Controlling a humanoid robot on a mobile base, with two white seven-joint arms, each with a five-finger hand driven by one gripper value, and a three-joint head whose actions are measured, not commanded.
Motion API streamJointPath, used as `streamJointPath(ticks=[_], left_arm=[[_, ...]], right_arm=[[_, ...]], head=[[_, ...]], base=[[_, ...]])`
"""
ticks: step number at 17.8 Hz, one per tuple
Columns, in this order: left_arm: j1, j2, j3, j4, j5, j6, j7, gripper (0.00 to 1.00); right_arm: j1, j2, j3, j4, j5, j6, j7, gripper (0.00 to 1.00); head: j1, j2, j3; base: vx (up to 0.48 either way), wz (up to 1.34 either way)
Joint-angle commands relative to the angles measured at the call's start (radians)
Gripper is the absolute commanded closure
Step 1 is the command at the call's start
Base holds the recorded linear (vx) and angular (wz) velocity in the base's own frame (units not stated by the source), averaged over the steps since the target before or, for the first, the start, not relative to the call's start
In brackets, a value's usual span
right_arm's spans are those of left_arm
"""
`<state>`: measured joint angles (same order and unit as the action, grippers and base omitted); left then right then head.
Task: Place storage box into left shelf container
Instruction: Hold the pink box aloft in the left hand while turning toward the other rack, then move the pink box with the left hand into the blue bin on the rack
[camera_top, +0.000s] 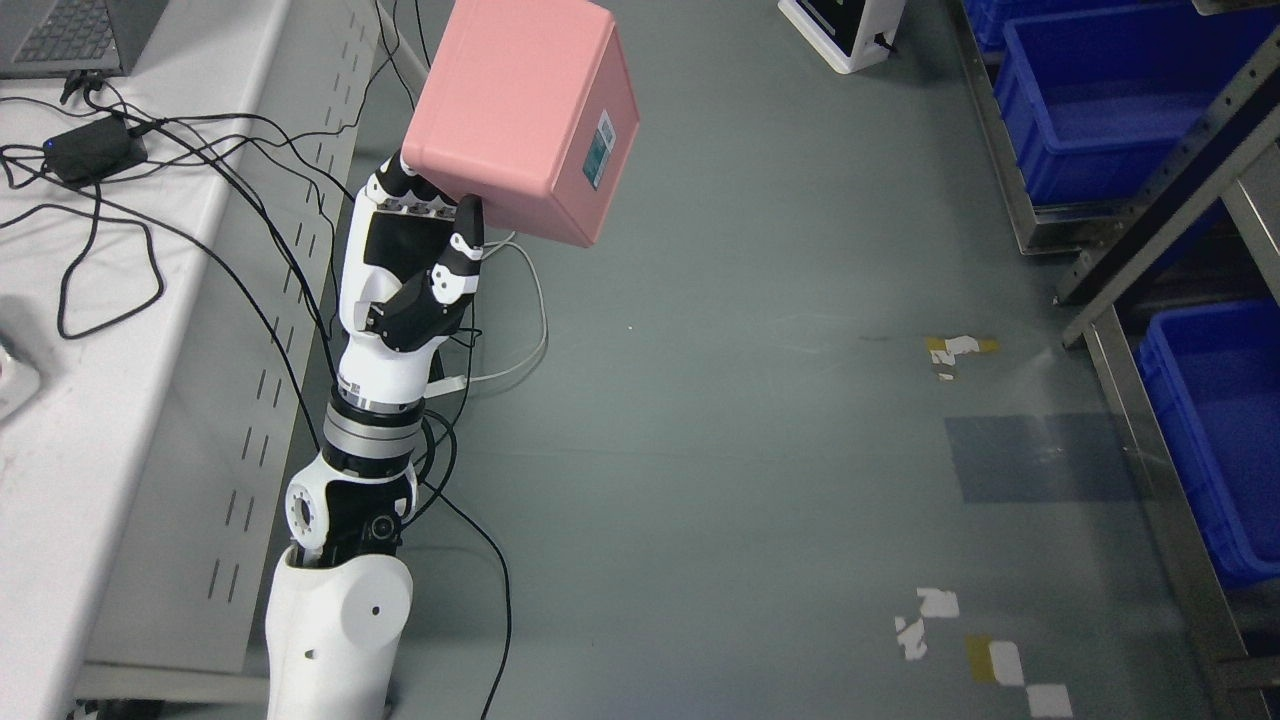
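A pink storage box (520, 110) with a small label on its side is held up in the air at the upper middle of the head view, tilted. My left hand (430, 215) is shut on its lower edge, with the thumb on the near face and the fingers under the box. The left arm rises from the bottom left. Blue shelf containers (1100, 90) sit in a metal rack at the right, far from the box. The right arm does not show.
A white table (120, 330) with a laptop, a power brick and black cables runs along the left. The grey floor (750, 400) lies between the table and the rack (1170, 180). A second blue bin (1225, 420) sits lower right. A white device stands at the top.
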<state>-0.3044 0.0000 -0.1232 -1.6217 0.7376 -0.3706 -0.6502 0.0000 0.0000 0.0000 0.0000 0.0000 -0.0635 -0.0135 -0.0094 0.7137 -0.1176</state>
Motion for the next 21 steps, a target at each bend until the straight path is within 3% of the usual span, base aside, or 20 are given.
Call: streamJointPath(ticks=[1,12,17,21], left_arm=[[0.036,0.018,-0.007,0.002,-0.003,-0.001,0.000,0.98],[0.068,0.018,-0.038,0.005,-0.021,-0.001,-0.023,0.98],[0.097,0.018,-0.081,0.014,-0.027,-0.001,-0.025,0.98],[0.200,0.018,-0.179,0.075,-0.116,-0.001,-0.025,0.98]], right_arm=[[-0.008,-0.017,-0.003,-0.017,-0.002,-0.001,0.000,0.00],[-0.008,-0.017,-0.003,-0.017,-0.002,-0.001,0.001,0.00],[-0.008,-0.017,-0.003,-0.017,-0.002,-0.001,0.000,0.00],[-0.008,-0.017,-0.003,-0.017,-0.002,-0.001,0.000,0.00]], head=[[0.0000,0.000,0.000],[0.0000,0.000,0.000],[0.0000,0.000,0.000],[0.0000,0.000,0.000]], base=[[0.474,0.12],[0.442,-0.06],[0.418,-1.04],[0.349,-1.32]])
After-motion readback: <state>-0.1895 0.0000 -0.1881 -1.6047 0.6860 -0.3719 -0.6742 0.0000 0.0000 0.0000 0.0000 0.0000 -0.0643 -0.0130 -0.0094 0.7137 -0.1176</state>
